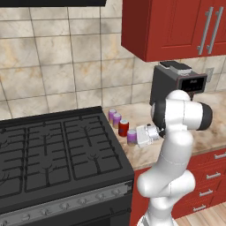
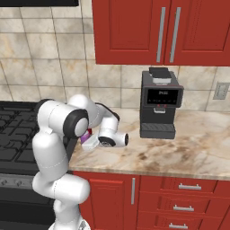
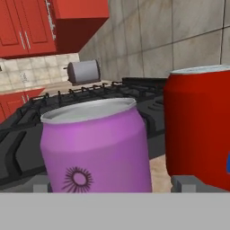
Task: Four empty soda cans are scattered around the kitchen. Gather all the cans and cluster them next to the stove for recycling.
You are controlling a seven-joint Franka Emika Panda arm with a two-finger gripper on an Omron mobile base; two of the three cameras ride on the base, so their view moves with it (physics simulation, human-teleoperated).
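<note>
On the left, the stove (image 1: 53,154) is a wide black gas range with dark iron grates in a grid and a grey strip of round knobs along its front. Just beside its right edge, on the beige marbled bench (image 1: 141,112), stand four soda cans in a close cluster: three purple and one red, all small upright cylinders with silvery tops. Two purple cans (image 1: 114,117) sit at the back near the tan tiled wall, the red can (image 1: 123,128) is next forward, and the front purple can (image 1: 132,137) is nearest the bench edge. The white claw (image 1: 142,135) lies level, its jaws spread wide to either side of that front purple can, not pressing on it. Further right stands one dark boxy appliance (image 1: 176,84) with a display, under smooth red cabinets (image 1: 176,26) with metal bar handles.
</note>
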